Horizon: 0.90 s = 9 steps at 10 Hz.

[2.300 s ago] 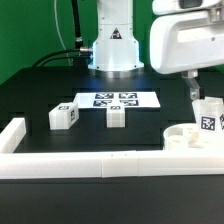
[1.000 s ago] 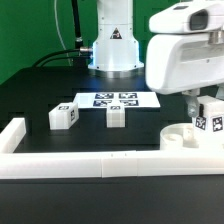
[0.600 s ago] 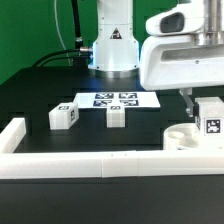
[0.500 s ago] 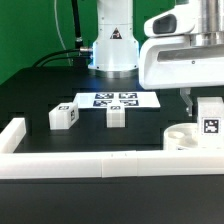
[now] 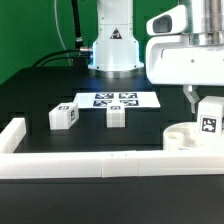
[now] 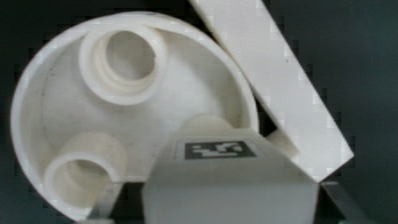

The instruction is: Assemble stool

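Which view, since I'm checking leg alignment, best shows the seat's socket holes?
The wrist view: the seat fills it, two sockets face-on. The exterior view shows it at a shallow angle, beside the leg.

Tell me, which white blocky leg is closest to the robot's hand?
The tagged white plastic leg at the exterior view's right, by the round white seat disc, right at the hand. The other two legs sit far off.
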Available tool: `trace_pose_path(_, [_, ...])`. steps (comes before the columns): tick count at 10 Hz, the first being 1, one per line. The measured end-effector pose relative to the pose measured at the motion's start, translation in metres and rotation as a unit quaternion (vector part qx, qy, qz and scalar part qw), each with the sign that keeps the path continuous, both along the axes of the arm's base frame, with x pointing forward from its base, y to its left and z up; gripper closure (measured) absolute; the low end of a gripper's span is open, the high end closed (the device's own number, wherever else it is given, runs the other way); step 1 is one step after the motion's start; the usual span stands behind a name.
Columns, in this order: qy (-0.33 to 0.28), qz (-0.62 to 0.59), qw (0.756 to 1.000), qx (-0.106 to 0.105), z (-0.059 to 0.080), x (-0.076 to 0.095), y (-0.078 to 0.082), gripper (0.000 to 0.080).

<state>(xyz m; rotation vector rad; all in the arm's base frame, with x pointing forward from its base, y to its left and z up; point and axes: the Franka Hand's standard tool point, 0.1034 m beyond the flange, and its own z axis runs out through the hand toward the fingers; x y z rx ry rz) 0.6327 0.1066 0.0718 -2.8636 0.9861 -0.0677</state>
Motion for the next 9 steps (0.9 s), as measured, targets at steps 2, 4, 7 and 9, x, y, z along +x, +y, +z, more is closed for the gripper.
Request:
trace_pose_path(2, [0.014, -0.155, 0.988, 0.022, 0.002, 0.0, 0.005, 0.0463])
trace_pose_path(4, [0.021, -0.344, 0.937, 0.065, 0.0, 0.001, 0.01, 0.0463])
trace_pose_path(7, [0.028, -0.463, 0.88, 0.097, 0.0, 0.003, 0.015, 0.0463])
trace_pose_path(9, [0.037, -0.51, 0.853, 0.106, 0.0, 0.003, 0.017, 0.0462])
